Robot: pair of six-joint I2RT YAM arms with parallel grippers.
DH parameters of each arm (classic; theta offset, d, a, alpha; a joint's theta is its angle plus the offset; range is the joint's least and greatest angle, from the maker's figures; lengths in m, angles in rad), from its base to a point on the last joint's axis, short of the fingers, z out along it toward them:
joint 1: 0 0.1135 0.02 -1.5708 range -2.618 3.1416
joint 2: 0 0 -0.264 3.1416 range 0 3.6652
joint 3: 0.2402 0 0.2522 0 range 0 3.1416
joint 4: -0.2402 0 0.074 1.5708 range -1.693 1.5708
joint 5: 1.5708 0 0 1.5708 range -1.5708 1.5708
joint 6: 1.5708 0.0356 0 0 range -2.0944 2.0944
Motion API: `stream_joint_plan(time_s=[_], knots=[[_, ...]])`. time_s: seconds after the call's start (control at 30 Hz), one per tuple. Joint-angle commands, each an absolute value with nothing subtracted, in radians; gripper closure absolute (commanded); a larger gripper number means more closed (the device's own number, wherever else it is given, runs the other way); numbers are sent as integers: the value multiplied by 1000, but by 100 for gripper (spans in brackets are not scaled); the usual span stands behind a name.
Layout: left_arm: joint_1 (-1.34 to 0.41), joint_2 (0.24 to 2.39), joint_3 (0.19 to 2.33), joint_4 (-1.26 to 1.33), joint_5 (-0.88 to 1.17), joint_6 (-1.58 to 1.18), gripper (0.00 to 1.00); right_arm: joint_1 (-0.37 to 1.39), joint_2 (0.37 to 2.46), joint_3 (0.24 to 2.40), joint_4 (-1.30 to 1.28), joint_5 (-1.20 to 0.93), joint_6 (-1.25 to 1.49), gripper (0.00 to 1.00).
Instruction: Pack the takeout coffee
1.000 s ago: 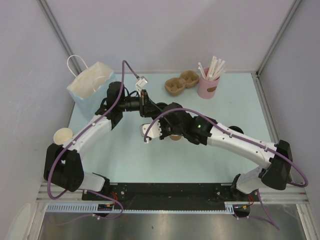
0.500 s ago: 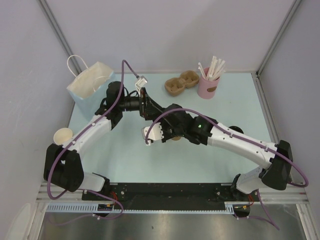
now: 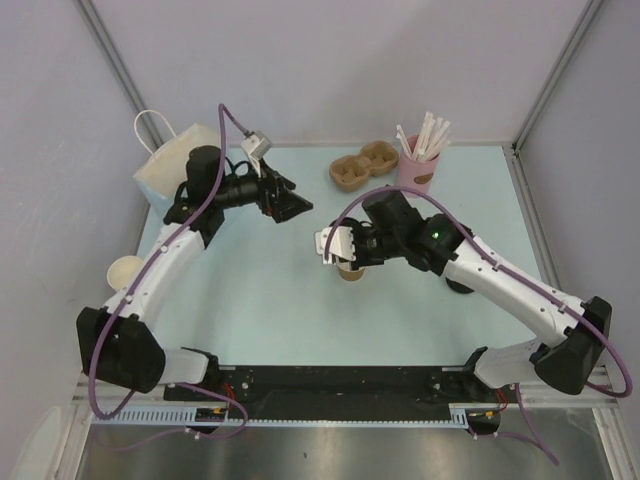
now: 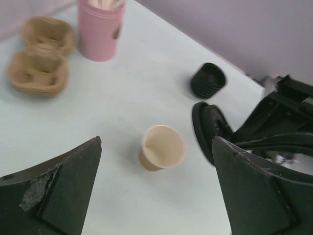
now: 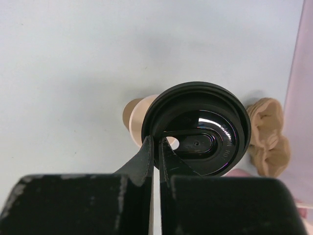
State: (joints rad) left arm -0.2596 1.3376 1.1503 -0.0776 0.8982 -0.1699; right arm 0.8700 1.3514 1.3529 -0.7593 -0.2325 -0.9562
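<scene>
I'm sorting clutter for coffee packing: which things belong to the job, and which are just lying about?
Job: small tan paper cup, round black plastic lid, likely pale paper bag with handles.
Likely job too, not just lying about: pink cup of straws, brown pulp cup carrier, stack of black lids.

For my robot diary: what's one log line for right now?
right tool shut on lid | cup lidless on table | left tool open, empty

Your lid (image 5: 195, 128) reads glossy black plastic, with a bright glint on its smooth top. The cup (image 4: 161, 148) is matt tan paper, cream inside. The table (image 3: 260, 300) looks smooth, matt, pale blue. The carrier (image 4: 39, 58) near the far edge is rough moulded pulp. Your left tool (image 3: 291, 204) is matt black, scuffed grey on one finger.
</scene>
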Motion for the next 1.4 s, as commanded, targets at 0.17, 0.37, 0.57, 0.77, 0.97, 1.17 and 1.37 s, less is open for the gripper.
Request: stream_joint_plan(time_s=[0.17, 0.37, 0.57, 0.77, 0.97, 1.17, 1.37], knots=[[-247, 1158, 1065, -232, 715, 179, 1, 709, 1374, 1374, -802, -460, -812, 100], [-247, 1042, 862, -137, 776, 276, 0, 661, 1459, 1374, -805, -508, -775, 100], [-249, 1009, 781, -132, 788, 376, 0, 673, 1512, 1388, -813, -448, -756, 100], [-249, 993, 762, -169, 767, 422, 1, 684, 1565, 1410, -856, -442, -742, 100], [-249, 966, 742, -170, 765, 437, 1, 712, 1589, 1450, -884, -446, -723, 100], [-249, 983, 739, -176, 779, 440, 1, 689, 1641, 1511, -917, -475, -709, 100], [-249, 989, 735, -181, 799, 449, 1, 657, 1752, 1656, -1020, -508, -690, 100]])
